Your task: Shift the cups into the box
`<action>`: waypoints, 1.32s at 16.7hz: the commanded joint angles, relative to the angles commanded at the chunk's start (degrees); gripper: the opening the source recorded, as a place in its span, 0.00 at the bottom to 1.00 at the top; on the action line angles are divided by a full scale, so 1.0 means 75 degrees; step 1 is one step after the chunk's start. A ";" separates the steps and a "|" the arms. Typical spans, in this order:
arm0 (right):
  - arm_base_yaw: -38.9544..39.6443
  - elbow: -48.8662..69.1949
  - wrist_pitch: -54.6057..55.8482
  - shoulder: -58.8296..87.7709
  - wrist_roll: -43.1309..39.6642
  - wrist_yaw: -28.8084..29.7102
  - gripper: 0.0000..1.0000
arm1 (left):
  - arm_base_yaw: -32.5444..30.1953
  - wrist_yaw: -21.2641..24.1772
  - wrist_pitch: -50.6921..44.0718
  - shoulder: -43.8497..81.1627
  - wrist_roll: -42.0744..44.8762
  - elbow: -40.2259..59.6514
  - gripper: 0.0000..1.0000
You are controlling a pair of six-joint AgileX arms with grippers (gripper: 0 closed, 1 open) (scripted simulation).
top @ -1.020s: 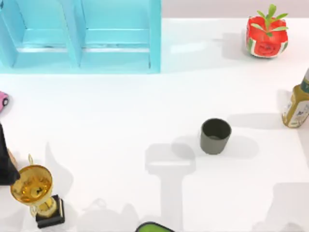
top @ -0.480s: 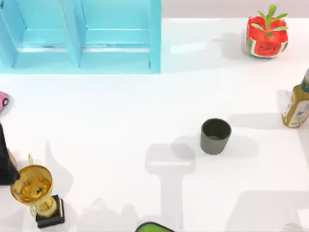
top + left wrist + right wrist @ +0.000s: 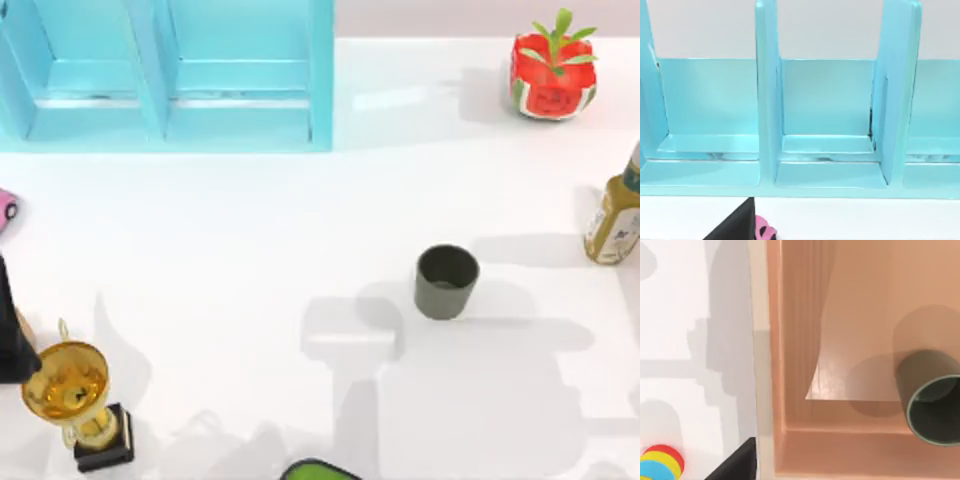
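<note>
Overhead, one cup (image 3: pixel 446 281) stands upright on the white table (image 3: pixel 250 250), right of centre and well apart from the blue shelf (image 3: pixel 170 75) at the back left. At the table's left edge a dark bit of my left arm (image 3: pixel 12 335) sits beside the gold trophy (image 3: pixel 72 395). Whether either pincer is apart or together I cannot tell. From my right wrist, a second cup (image 3: pixel 932 400) stands inside the peach box (image 3: pixel 850 330), near one wall.
</note>
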 joint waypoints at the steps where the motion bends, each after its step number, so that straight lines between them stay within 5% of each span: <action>1: 0.0517 0.0215 0.0043 0.0315 0.0519 0.0040 1.00 | 0.0000 0.0000 0.0000 0.0000 0.0000 0.0000 1.00; 11: 0.5874 0.2002 0.0880 0.3166 0.5922 0.0464 1.00 | 0.0000 0.0000 0.0000 0.0000 0.0000 0.0000 1.00; 22: 0.6336 0.1697 0.1596 0.3463 0.6385 0.0514 1.00 | 0.0000 0.0000 0.0000 0.0000 0.0000 0.0000 1.00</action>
